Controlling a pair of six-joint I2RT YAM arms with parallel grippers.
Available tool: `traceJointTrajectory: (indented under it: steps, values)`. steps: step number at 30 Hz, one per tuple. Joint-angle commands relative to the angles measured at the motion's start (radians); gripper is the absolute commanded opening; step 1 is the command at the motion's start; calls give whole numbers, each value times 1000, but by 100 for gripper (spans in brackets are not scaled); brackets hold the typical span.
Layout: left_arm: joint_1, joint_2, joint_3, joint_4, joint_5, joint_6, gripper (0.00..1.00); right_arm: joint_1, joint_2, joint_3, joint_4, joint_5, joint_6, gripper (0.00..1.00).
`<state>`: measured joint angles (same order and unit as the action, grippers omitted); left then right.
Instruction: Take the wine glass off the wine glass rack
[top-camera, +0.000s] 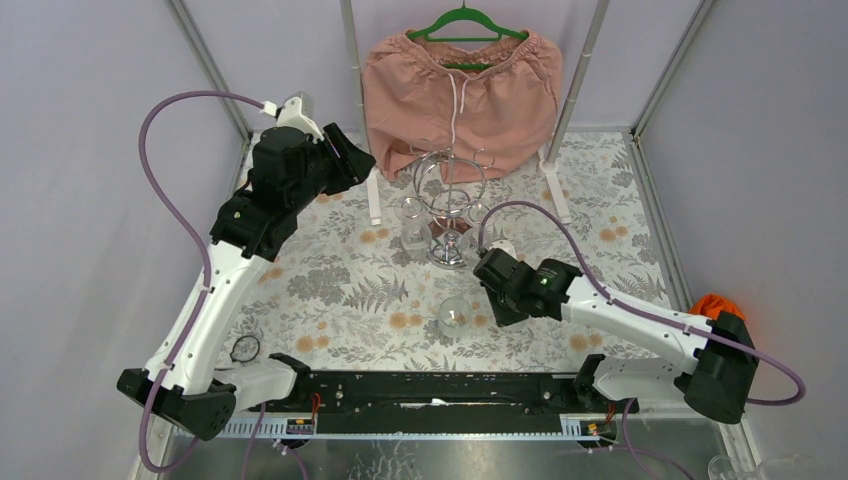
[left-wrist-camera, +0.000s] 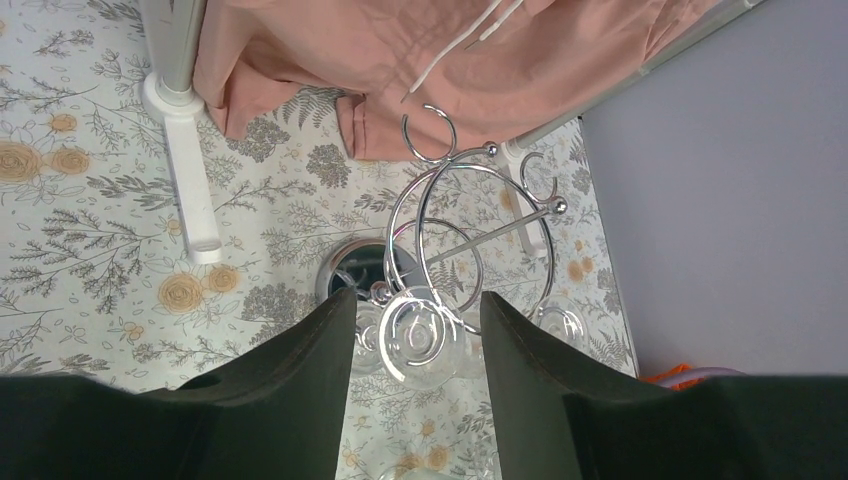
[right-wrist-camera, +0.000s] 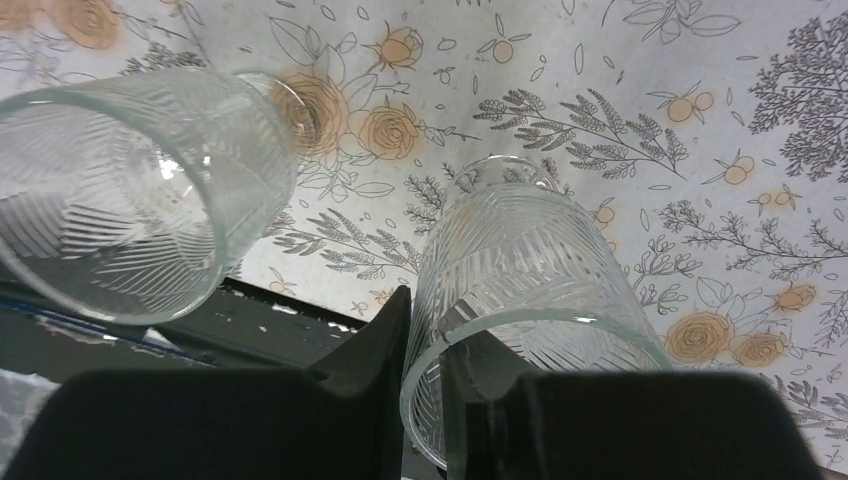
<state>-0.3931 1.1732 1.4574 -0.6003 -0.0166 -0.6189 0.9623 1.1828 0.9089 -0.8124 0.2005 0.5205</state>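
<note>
The chrome wine glass rack stands mid-table on its round mirror base, and its looping arms show in the left wrist view. Clear wine glasses hang from it upside down at the left and the right. My left gripper is raised left of the rack and open. Its jaws are well away from the hanging glasses. My right gripper is low in front of the rack. It is shut on the rim of a ribbed glass.
A second ribbed glass lies left of the held one. A clear glass sits near the right gripper. Pink shorts hang on a green hanger between white rail posts. An orange object lies at the right.
</note>
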Motion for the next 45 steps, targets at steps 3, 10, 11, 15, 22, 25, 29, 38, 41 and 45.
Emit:
traceJointTrajectory:
  steps: [3,10,11,15,22,25,29,38,41,45]
  values:
    - [-6,-4,-13,-15,-25,15,56,6,25,-36,108,17,-3,0]
    - [-6,-8,-22,-15,-31,18,56,6,41,-50,139,22,-7,0]
    - [-6,-7,-22,-15,-31,16,56,7,46,-50,141,18,-5,0]
    - [-6,-6,-25,-14,-34,16,56,7,51,-63,150,-3,-3,0]
    - [-6,-4,-34,-13,-25,13,56,7,58,-70,139,-27,0,0]
    - [-6,-7,-43,-1,2,6,57,6,60,-73,138,-33,2,0]
    - [-6,-8,-55,2,44,-15,57,7,61,-80,143,-39,10,13]
    - [-6,-8,-70,3,69,-30,59,6,63,-71,136,-40,11,30]
    - [-6,-6,-75,4,70,-30,59,7,64,-54,117,-30,11,43]
    - [-5,-5,-82,7,68,-28,59,7,52,-18,75,0,11,49]
